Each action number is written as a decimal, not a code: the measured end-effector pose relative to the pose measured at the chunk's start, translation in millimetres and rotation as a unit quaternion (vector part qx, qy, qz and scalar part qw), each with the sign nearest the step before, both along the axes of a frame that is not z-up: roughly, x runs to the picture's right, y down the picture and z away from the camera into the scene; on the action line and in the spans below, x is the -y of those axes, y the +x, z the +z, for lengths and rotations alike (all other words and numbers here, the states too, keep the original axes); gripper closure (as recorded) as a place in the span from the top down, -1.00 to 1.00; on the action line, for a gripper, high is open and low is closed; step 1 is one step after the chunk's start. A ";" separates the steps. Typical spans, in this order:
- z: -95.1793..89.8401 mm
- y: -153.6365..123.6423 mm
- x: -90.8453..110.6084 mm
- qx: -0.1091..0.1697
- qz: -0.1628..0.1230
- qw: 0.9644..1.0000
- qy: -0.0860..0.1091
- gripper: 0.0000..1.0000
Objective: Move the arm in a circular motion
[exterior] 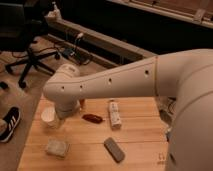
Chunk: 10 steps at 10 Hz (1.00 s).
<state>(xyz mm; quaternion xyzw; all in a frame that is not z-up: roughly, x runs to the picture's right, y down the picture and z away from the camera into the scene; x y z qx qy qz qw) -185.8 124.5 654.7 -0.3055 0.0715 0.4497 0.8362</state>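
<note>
one arm [115,80], likely heavy and stiff, hangs over the table [145,150] needing no grasp; its gripper is partly hidden beneath the arm, state untellable.

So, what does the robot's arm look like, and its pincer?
The arm is smooth cream-white: thick tubular segments with a row of small dark screw holes, a rounded elbow, a short cylindrical end. No cables or markings show. The pincer is partly in view.
</note>
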 end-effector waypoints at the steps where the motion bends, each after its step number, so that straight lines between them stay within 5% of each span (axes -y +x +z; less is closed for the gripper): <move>1: 14.7 -17.3 21.1 0.015 -0.011 1.000 0.016 0.46; 3: 64.2 -18.9 101.3 0.004 -0.006 0.998 0.070 0.46; 6: 108.5 10.9 209.2 -0.039 0.030 0.990 0.133 0.46; 8: 127.1 53.0 255.3 -0.081 0.059 0.983 0.155 0.46; 10: 144.9 126.6 279.9 -0.149 0.099 0.971 0.158 0.46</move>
